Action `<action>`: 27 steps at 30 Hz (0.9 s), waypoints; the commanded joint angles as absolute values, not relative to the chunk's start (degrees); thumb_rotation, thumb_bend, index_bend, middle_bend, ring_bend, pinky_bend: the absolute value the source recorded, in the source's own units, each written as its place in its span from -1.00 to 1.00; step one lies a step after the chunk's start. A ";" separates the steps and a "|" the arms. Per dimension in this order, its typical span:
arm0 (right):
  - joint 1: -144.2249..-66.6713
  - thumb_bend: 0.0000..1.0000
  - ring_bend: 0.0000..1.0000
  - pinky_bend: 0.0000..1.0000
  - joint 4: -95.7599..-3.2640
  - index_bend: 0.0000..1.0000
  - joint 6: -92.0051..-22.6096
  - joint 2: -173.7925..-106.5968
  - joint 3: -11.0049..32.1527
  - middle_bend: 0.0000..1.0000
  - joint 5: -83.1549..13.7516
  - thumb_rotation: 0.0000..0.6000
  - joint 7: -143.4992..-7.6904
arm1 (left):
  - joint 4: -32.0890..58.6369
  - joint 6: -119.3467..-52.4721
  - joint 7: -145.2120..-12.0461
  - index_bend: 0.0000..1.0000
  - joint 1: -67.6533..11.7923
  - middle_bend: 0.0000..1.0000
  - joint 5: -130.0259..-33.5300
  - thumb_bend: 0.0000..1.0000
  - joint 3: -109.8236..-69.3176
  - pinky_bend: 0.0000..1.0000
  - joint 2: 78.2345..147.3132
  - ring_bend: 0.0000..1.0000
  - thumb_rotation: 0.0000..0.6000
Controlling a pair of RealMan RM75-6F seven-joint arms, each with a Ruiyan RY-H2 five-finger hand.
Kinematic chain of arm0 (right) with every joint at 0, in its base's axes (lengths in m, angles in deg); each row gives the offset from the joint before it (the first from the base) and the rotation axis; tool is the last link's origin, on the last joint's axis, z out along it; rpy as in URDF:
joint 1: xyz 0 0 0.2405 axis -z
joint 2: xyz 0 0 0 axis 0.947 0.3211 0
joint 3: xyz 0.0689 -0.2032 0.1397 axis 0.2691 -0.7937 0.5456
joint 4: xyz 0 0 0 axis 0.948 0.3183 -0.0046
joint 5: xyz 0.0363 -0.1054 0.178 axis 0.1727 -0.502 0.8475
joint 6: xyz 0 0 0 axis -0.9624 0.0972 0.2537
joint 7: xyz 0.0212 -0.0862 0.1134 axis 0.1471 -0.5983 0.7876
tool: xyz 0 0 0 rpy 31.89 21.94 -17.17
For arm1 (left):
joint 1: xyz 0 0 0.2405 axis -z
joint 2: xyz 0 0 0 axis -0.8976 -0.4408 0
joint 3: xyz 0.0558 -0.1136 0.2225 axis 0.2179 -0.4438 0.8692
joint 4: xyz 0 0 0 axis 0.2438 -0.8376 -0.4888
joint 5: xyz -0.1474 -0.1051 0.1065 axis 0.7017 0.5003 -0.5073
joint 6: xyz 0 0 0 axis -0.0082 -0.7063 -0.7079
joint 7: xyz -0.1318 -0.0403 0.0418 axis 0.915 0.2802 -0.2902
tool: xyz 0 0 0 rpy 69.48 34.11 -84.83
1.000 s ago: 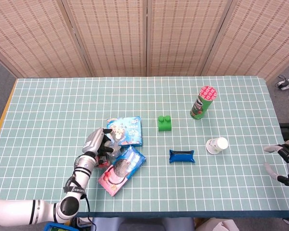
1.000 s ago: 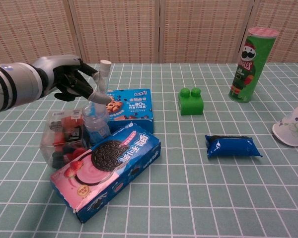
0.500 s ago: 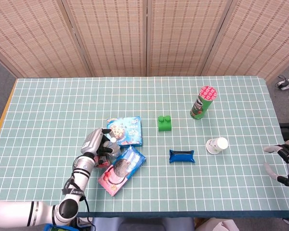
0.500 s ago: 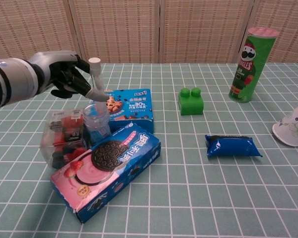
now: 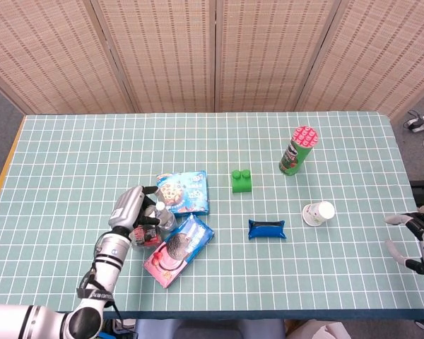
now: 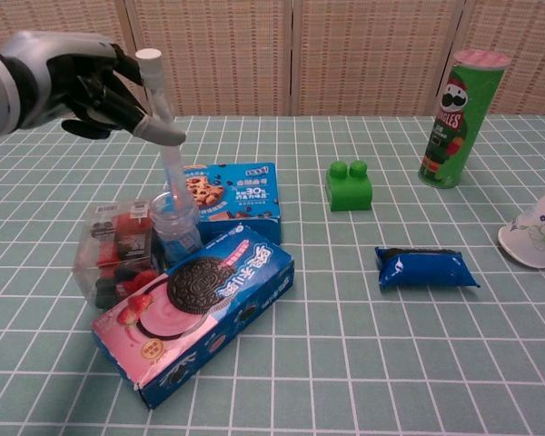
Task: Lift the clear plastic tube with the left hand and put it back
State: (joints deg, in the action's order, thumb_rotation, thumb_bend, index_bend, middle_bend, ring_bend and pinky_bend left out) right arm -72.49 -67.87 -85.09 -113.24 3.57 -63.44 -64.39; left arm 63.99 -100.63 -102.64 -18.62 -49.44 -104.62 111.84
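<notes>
Having been raised since 1 second ago, the tube point(image 6: 161, 113) is being pinched by the left hand point(image 6: 82, 77) fingers point(image 6: 159, 133); lowering remains.

Both views are bright and evenly lit from overhead, with soft, short shadows close under each object on the table point(image 5: 85, 152). Small highlights glint on the blue pouch point(image 6: 425, 267) and the glossy biscuit box point(image 6: 196, 312). Focus is sharp throughout. The left hand point(image 6: 84, 80) shows no blur. The head view's table edges taper with perspective.
</notes>
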 commanded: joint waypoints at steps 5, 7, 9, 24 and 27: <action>-72.41 -0.47 -0.34 0.02 -67.83 -0.21 -85.30 -113.22 3.51 -0.13 -63.63 1.00 -64.17 | 72.35 -105.53 -103.61 0.54 -21.26 1.00 -53.41 -0.50 -104.51 1.00 106.88 1.00 1.00; -72.43 -0.47 -0.34 0.02 -67.84 -0.21 -85.24 -113.19 3.47 -0.13 -63.65 1.00 -64.17 | 73.91 -106.74 -103.91 0.54 -21.85 1.00 -54.27 -0.50 -104.45 1.00 105.80 1.00 1.00; -72.46 -0.47 -0.34 0.02 -67.85 -0.21 -85.17 -113.22 3.44 -0.13 -63.68 1.00 -64.23 | 75.33 -108.19 -104.27 0.54 -22.54 1.00 -55.30 -0.50 -104.39 1.00 104.62 1.00 1.00; -72.80 -0.47 -0.34 0.02 -67.94 -0.21 -84.25 -113.68 3.42 -0.13 -63.20 1.00 -65.47 | 67.17 -125.30 -122.27 0.54 -26.05 1.00 -75.94 -0.50 -93.44 1.00 108.13 1.00 1.00; -72.91 -0.47 -0.34 0.02 -67.96 -0.21 -84.00 -113.79 3.43 -0.13 -63.09 1.00 -65.69 | 68.50 -123.76 -119.50 0.54 -27.26 1.00 -74.09 -0.50 -94.60 1.00 108.05 1.00 1.00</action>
State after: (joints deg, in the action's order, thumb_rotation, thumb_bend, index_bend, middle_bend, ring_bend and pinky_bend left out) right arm -72.91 -67.95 -84.00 -113.78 3.42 -63.10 -65.68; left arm 67.79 -125.07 -122.01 -25.90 -75.68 -94.04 107.61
